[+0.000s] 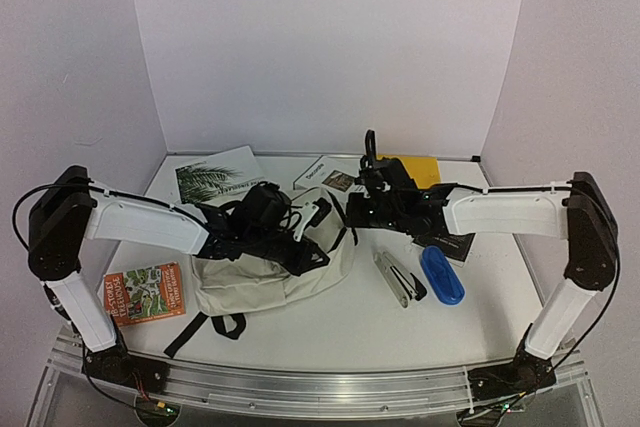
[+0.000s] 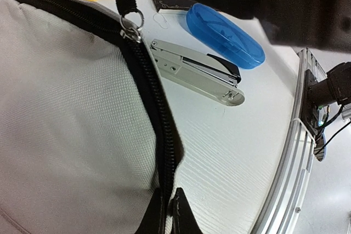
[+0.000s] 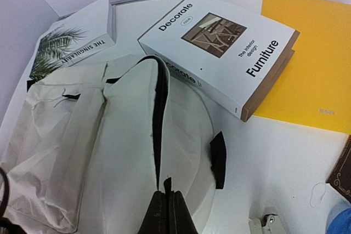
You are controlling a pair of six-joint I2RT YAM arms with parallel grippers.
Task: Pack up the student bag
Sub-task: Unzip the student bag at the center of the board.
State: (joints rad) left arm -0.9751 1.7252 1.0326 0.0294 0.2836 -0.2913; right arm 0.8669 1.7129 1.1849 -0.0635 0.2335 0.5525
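Note:
The student bag is a cream backpack with black zippers, lying flat mid-table. My left gripper is at its right edge, and in the left wrist view it is shut on the bag's black zipper edge. A metal zipper slider sits further along that zipper with a black pull strap rising from it. My right gripper is over the bag's upper right. In the right wrist view it is shut on a small black pull tab above the bag.
A silver stapler, a blue case and a dark notebook lie right of the bag. At the back lie a "Decorate" book, a yellow folder and a palm-cover book. An orange book lies front left.

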